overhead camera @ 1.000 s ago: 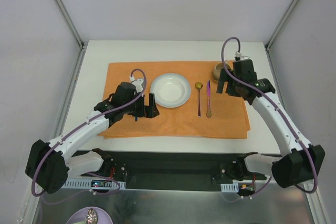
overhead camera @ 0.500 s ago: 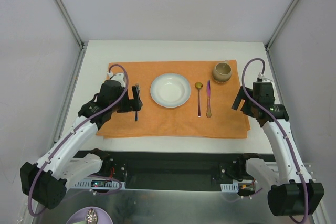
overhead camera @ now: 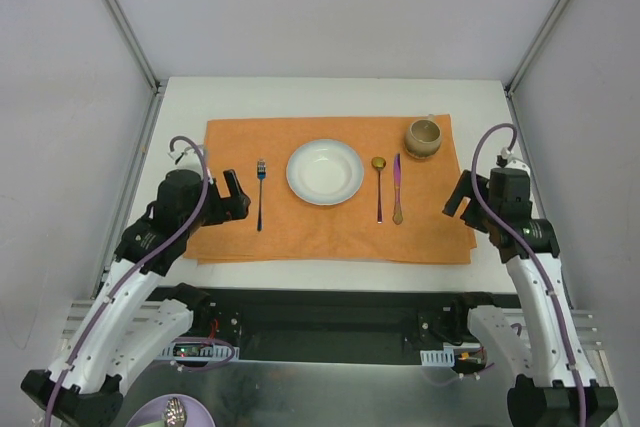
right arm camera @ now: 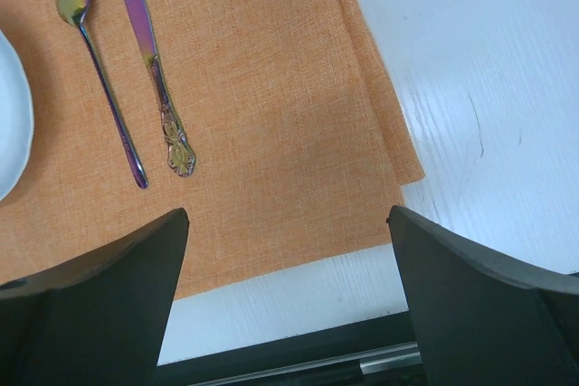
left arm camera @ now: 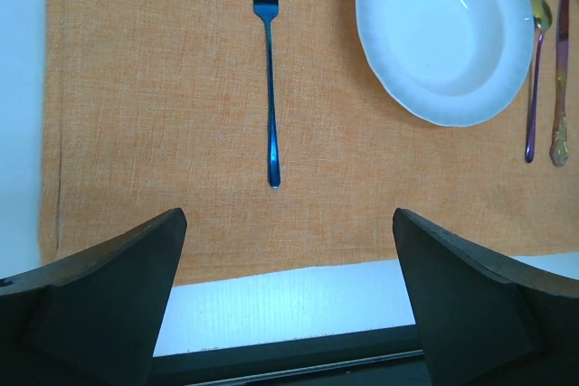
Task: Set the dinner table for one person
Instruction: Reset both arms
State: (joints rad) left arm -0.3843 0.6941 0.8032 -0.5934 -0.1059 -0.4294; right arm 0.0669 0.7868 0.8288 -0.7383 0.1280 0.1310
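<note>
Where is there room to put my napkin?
Bare cloth left of the fork, and right of the knife, nearer than the cup. The table behind the cloth is bare too. Plate, spoon and knife sit crowded together.

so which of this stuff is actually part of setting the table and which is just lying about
Belongs to the job:
dinner table; orange placemat; and on the placemat the white plate, fork, spoon, knife and cup.

Just lying about:
lilac dish on the metal surface nearer than the arm bases, holding something small I cannot make out.
</note>
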